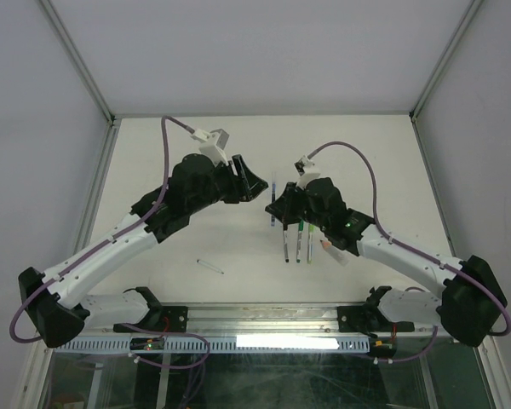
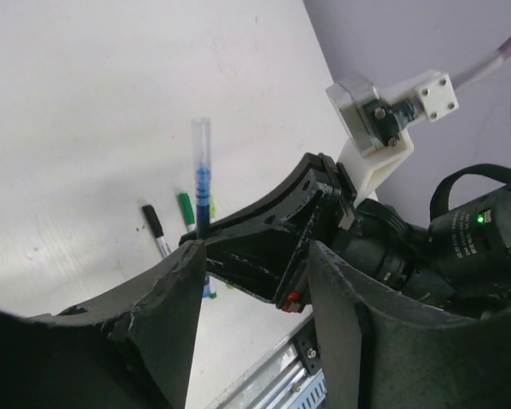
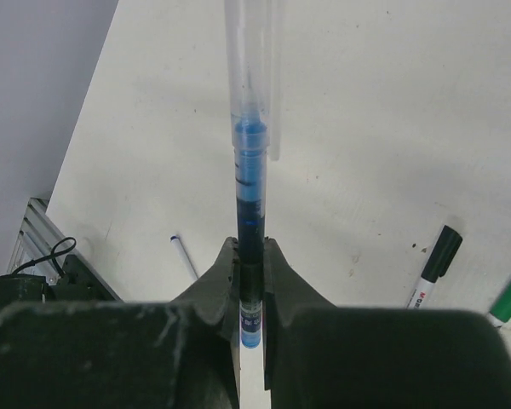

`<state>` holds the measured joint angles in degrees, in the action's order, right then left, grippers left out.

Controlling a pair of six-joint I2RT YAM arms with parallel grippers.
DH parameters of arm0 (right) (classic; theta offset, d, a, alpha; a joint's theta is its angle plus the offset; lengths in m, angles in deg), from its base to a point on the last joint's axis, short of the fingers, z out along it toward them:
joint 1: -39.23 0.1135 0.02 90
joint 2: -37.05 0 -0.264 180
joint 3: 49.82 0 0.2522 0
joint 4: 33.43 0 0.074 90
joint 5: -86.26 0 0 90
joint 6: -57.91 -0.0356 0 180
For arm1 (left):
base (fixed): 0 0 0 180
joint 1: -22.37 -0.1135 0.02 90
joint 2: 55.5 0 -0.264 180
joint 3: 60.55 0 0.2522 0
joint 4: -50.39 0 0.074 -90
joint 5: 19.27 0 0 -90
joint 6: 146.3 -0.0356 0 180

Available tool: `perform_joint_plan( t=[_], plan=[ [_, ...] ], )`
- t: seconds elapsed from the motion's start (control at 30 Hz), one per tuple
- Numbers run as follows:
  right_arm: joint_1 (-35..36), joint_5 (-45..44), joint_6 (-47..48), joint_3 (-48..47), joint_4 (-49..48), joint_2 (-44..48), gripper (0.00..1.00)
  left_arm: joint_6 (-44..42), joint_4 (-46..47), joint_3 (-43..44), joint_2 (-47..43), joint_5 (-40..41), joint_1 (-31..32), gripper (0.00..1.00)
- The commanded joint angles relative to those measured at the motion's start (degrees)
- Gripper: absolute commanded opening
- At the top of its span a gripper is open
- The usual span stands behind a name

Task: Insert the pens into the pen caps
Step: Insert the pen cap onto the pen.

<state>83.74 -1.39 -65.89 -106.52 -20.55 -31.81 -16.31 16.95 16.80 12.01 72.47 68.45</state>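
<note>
Clamping the blue pen in my right gripper, I see its long axis, clear cap outward, lies crosswise just before my left gripper, half-open and empty.

Left arm, right arm: white links, black joints, purple cables.

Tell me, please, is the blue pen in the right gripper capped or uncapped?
Capped: a clear cap with a clip covers the tip of the blue pen, clamped in the right gripper.

Overhead, 2 close wrist cams; pen in right gripper
</note>
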Motion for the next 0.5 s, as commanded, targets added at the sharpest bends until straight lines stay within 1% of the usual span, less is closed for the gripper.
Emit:
perform_joint_plan(
  t=[0.0, 0.07, 0.17, 0.33, 0.47],
  plan=[
    [-0.21, -0.47, 6.04, -1.97, -1.23, 4.82, 0.00, -3.82, 3.39, 2.48, -3.25, 3.68, -1.93, 0.52],
    [-0.18, 1.52, 7.98, -1.29, -2.79, 6.60, 0.00, -4.47, 4.87, 2.85, -3.65, 3.49, -2.62, 0.54],
    [-0.21, 4.41, 9.86, -1.01, -3.95, 9.25, 0.00, -5.75, 8.69, 3.39, -4.33, 2.34, -2.77, 0.59],
    [-0.21, 9.54, 10.19, -1.30, -7.19, 12.75, 0.00, -6.24, 14.01, 3.39, -4.45, -0.63, -2.87, 0.66],
    [-0.15, 12.55, 10.06, -3.60, -6.27, 12.18, 0.00, -5.97, 16.92, 2.85, -4.27, -3.96, -2.87, 0.69]
  ],
)
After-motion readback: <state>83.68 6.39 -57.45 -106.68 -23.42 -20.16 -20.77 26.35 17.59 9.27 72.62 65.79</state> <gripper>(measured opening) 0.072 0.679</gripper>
